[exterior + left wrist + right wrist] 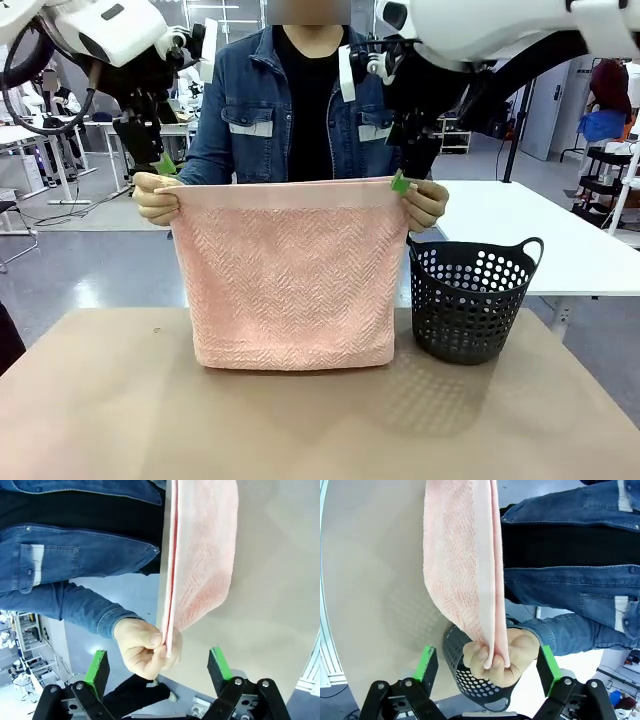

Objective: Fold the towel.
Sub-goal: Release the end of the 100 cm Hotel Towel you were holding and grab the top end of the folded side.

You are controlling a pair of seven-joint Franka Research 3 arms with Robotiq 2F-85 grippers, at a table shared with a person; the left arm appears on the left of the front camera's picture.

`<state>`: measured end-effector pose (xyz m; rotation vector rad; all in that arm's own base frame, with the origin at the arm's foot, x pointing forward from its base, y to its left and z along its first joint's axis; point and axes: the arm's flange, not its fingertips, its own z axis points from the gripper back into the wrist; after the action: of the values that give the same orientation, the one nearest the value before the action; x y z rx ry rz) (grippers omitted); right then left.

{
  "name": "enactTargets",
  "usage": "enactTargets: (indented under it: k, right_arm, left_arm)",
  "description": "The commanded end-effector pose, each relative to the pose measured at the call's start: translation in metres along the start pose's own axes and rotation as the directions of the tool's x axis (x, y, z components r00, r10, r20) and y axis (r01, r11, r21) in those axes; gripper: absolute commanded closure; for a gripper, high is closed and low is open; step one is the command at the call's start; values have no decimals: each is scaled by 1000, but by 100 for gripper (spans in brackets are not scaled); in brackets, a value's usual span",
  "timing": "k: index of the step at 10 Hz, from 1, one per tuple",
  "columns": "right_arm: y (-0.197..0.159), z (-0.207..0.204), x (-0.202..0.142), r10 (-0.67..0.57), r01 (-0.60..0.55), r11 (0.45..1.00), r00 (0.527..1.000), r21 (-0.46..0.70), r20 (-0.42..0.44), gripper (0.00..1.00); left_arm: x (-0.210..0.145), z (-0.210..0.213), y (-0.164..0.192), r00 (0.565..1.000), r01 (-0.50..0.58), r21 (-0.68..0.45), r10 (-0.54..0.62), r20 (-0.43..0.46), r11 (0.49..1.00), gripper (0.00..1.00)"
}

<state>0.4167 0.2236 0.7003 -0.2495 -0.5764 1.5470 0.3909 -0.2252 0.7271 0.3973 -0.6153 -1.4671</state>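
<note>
A black plastic basket [473, 300] with round holes and two loop handles stands at the right of the frame on a tan table [300, 430]. Across the table, at upper centre, is a person in a blue denim jacket [235, 110] over a black shirt [310, 100]. A white table [545, 240] sits at mid right, over glossy grey floor [90, 275].

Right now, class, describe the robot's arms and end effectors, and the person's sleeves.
White arms with black cables. The left end effector and right end effector are black, two-fingered, with green pads. The person wears blue denim sleeves.
</note>
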Motion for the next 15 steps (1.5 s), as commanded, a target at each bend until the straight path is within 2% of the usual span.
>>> enactTargets:
  k: [1, 5, 7, 8, 14, 15]
  right_arm:
    - [3, -14, -7, 40, -40, 999, 999, -1, 12, 0]
    - [-6, -25, 0, 84, -84, 996, 996, -5, 14, 0]
    - [-16, -38, 1, 74, -74, 997, 997, 6, 4, 0]
    - [-21, -45, 3, 69, -69, 997, 998, 19, 0, 0]
    - [-24, -78, 1, 16, -15, 996, 1000, 85, -18, 0]
    - [-23, -81, 1, 14, -12, 996, 1000, 90, -20, 21]
  left_arm:
    - [-1, -15, -5, 999, -20, -12, 20, 35, 1000, 0]
    - [5, -27, -2, 999, -5, -41, 7, 48, 999, 0]
    - [5, -41, 0, 996, 39, -91, -32, 78, 995, 0]
    - [7, -49, 0, 995, 70, -93, -64, 73, 993, 0]
    - [5, -103, 4, 998, 52, -184, -47, 32, 982, 0]
    - [3, -106, 3, 998, 45, -199, -37, 46, 979, 9]
